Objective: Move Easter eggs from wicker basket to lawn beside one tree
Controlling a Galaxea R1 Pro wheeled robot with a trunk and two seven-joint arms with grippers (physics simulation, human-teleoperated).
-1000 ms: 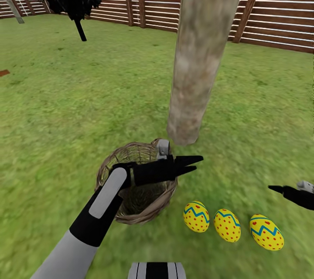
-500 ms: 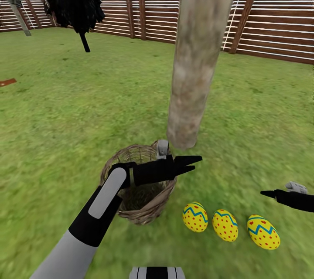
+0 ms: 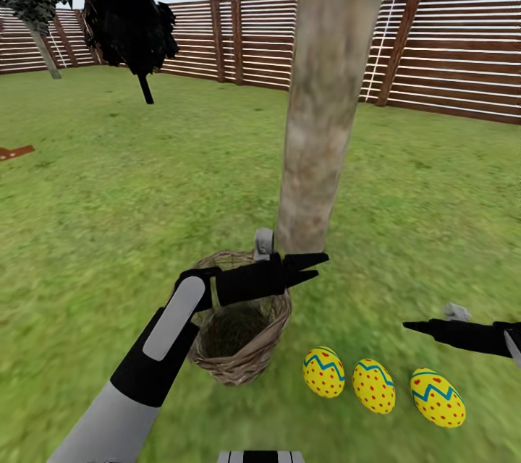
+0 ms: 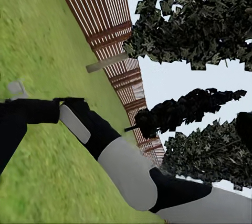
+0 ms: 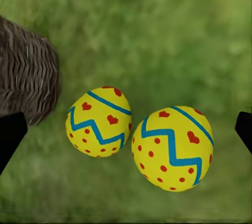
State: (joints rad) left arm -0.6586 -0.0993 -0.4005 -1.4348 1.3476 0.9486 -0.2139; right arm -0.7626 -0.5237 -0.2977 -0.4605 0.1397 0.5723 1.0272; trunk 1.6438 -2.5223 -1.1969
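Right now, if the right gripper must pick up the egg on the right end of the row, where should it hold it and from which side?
Probably from above, closing across the narrow middle of the right-end egg. It lies on its side on the grass, long axis tilted, so the waist is the slimmest span. The neighbouring egg lies apart from it, leaving finger room. The right gripper is nearest.

No readable text, label, brand, number or sign appears anywhere.

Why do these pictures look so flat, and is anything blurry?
Head view: even light, no cast shadows under the eggs or tree; the lawn is smeared. Right wrist view: eggs sharp, grass soft. Left wrist view: foliage jagged.
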